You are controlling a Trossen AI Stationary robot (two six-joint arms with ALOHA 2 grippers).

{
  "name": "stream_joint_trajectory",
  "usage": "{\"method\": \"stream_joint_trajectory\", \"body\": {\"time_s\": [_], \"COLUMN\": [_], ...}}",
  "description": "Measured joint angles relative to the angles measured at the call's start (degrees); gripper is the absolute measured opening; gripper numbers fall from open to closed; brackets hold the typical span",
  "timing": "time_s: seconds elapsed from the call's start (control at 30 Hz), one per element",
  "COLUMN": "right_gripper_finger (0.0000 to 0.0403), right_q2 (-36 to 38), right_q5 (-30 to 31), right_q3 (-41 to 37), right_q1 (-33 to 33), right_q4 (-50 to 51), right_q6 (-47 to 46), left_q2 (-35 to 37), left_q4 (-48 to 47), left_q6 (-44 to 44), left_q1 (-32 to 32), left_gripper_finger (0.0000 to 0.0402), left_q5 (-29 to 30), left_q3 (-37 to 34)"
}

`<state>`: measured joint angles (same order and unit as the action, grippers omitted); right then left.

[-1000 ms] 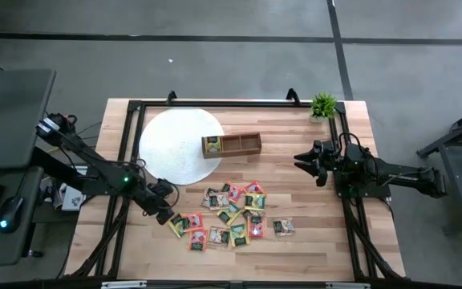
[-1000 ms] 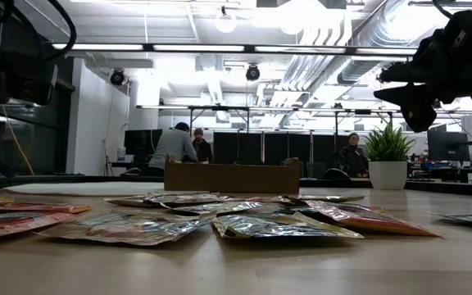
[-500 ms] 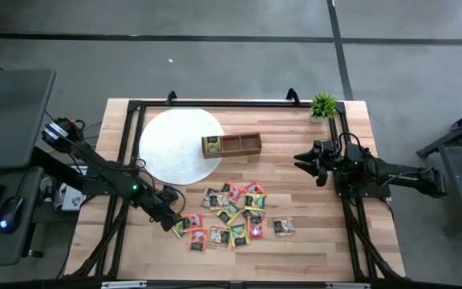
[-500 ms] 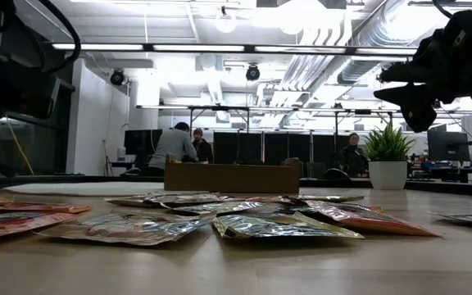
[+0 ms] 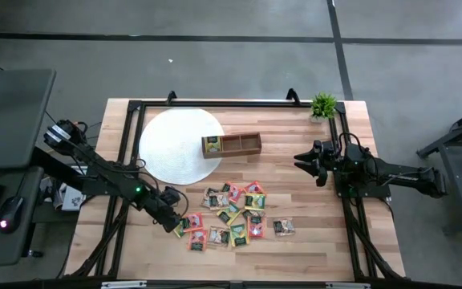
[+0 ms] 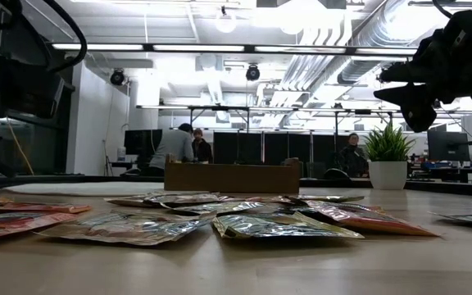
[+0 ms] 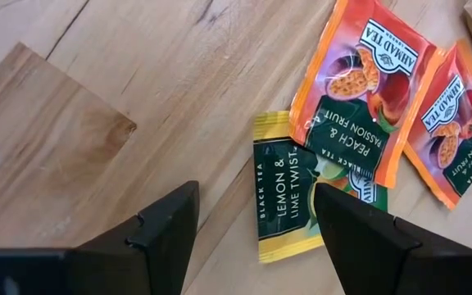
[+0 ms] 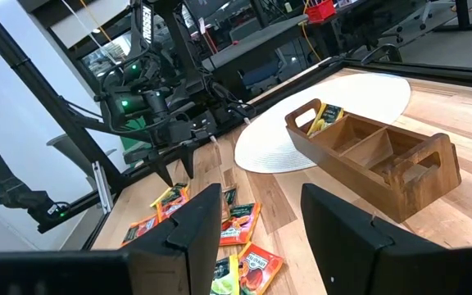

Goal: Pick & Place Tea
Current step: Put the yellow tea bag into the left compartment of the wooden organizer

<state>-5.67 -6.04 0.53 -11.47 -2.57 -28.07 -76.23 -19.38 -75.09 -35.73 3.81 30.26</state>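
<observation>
Several flat square tea packets (image 5: 233,215) in yellow, green and pink-red lie in a loose, partly overlapping cluster on the table's near middle. They also show in the low view as the tea packets (image 6: 220,223). One more packet (image 5: 212,145) sits in the left compartment of the wooden tray (image 5: 243,138). My left gripper (image 5: 169,218) hovers open at the cluster's left end. In the left wrist view, my left gripper (image 7: 256,229) has one finger beside and the other over a yellow lemon packet (image 7: 289,205), which lies partly under an orange peach packet (image 7: 359,90). My right gripper (image 5: 301,163) waits open above the table's right side.
A round white mat (image 5: 175,148) lies under the tray's left end. A small potted plant (image 5: 323,105) stands at the far right corner. A black frame rail (image 5: 215,103) runs along the table's edges. Bare wood shows between the cluster and the right gripper. People sit in the room behind.
My left gripper has moved down and slightly toward the near edge, closing in on the left end of the tea cluster, with most of the travel in the first half second. The packets and the right arm have kept still.
</observation>
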Motion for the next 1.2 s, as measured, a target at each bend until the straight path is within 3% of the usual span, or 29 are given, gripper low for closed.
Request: {"method": "stream_joint_trajectory", "body": {"time_s": [1.2], "right_gripper_finger": [0.0165], "right_q2": [0.0], "right_q5": [0.0], "right_q3": [0.0], "right_q1": [0.0], "right_q4": [0.0], "right_q6": [0.0], "left_q2": [-0.2], "left_q4": [5.2], "left_q6": [-1.3], "left_q1": [0.0], "left_gripper_finger": [0.0241], "left_q5": [-3.7], "left_q3": [-0.2]}}
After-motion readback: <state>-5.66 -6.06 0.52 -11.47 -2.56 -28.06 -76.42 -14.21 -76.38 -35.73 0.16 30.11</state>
